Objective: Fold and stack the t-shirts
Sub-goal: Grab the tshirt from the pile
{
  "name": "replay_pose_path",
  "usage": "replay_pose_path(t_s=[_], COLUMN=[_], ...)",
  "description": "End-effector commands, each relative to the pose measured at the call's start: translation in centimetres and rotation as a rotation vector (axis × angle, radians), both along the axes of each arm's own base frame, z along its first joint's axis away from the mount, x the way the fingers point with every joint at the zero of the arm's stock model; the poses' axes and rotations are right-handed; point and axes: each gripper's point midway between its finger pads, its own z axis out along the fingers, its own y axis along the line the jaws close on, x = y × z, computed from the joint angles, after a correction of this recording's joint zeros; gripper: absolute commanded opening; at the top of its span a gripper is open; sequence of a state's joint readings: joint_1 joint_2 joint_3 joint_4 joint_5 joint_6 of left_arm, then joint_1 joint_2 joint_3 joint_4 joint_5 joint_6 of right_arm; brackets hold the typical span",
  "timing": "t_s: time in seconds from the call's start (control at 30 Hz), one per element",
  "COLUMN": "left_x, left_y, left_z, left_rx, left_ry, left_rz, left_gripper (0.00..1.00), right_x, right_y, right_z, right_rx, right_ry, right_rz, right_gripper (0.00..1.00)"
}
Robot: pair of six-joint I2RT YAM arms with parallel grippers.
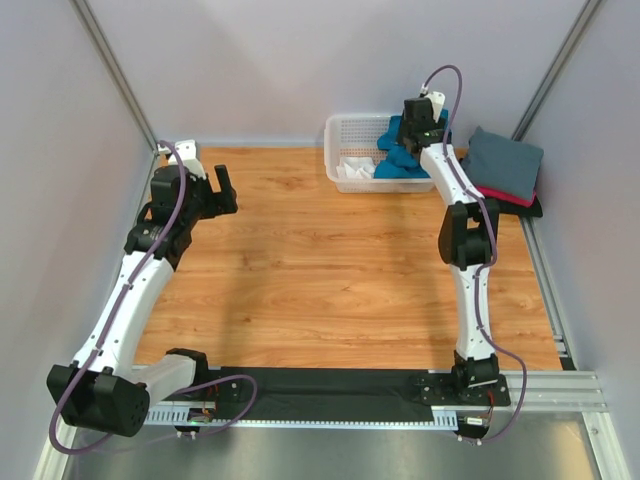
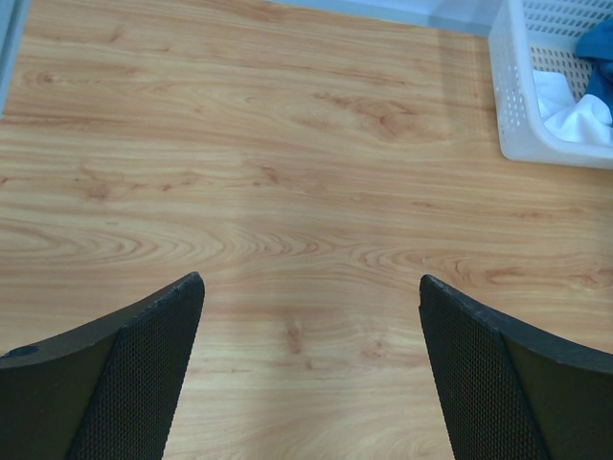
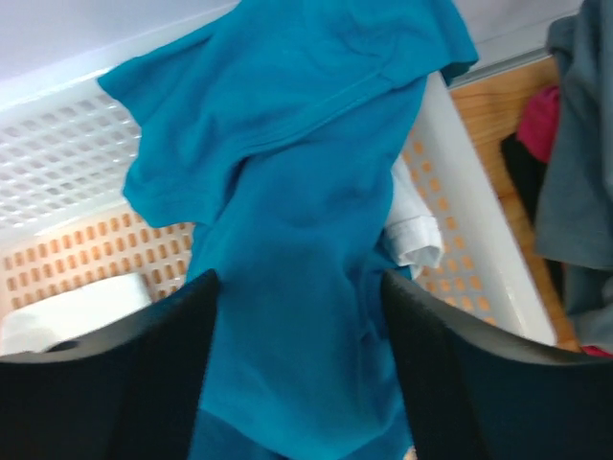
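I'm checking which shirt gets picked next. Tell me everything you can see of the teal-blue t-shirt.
The teal-blue t-shirt is soft, plain cloth, crumpled and unfolded, a stitched seam showing. It lies heaped in the white lattice basket, draped over its rim, beside a white shirt. The right tool straddles it, a finger at each side; whether it is gripped is unclear.
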State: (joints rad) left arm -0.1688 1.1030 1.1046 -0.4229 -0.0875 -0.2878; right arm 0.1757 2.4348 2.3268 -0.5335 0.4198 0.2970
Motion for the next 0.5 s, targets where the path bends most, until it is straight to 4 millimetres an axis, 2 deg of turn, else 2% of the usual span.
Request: replay_pose_path(t_s=[0.0,0.03,0.1,0.13,0.2,0.23,0.3,0.33,0.4,0.43,0.47], left_x=[0.0,0.1,0.1,0.1,0.0,0.0,-0.2,-0.3,-0.8,-1.2,-1.3], left_y=[-0.2,-0.2,-0.1,0.0,0.2,0.1,-0.4,-0.6,-0.9,-0.9,-1.1], left_z=[2.1,2.2,2.2,2.1,2.2,2.3,2.7,2.9,3.6,4.2,4.6], left_rx=[-0.008,-0.008,-0.002,0.002,0.007,0.005,-0.008,-0.013,-0.023,-0.025,-0.028], left_ry=[-0.039,-0.039,-0.038,-0.035,-0.039,-0.041,-0.055,-0.06,-0.088,-0.106,-0.123], left_rz=[-0.006,-0.008,-0.003,0.002,0.006,0.002,-0.027,-0.035,-0.058,-0.065,-0.077], left_gripper=[1.0,1.0,1.0,1.0,1.0,1.0,1.0,1.0,1.0,1.0,1.0], right_x=[0.1,0.1,0.0,-0.3,-0.6,-1.1,-1.9,-3.0,-4.5,-6.3,-7.4], right_y=[-1.2,-1.1,-1.2,-1.2,-1.0,-0.6,0.1,0.7,1.7,2.4,3.2], right_z=[-0.2,-0.3,0.6,2.6,5.2,9.2,13.0,17.4,21.9,25.8,27.7], right_rx=[-0.082,-0.092,-0.103,-0.106,-0.102,-0.085,-0.066,-0.038,-0.012,0.011,0.021], right_ry=[0.013,0.022,0.019,0.0,-0.039,-0.11,-0.179,-0.259,-0.341,-0.412,-0.447], right_rz=[-0.011,0.006,0.011,0.008,0.026,0.046,0.078,0.117,0.162,0.199,0.23], right_gripper=[0.65,0.44,0.13,0.0,0.0,0.0,0.0,0.0,0.0,0.0,0.0])
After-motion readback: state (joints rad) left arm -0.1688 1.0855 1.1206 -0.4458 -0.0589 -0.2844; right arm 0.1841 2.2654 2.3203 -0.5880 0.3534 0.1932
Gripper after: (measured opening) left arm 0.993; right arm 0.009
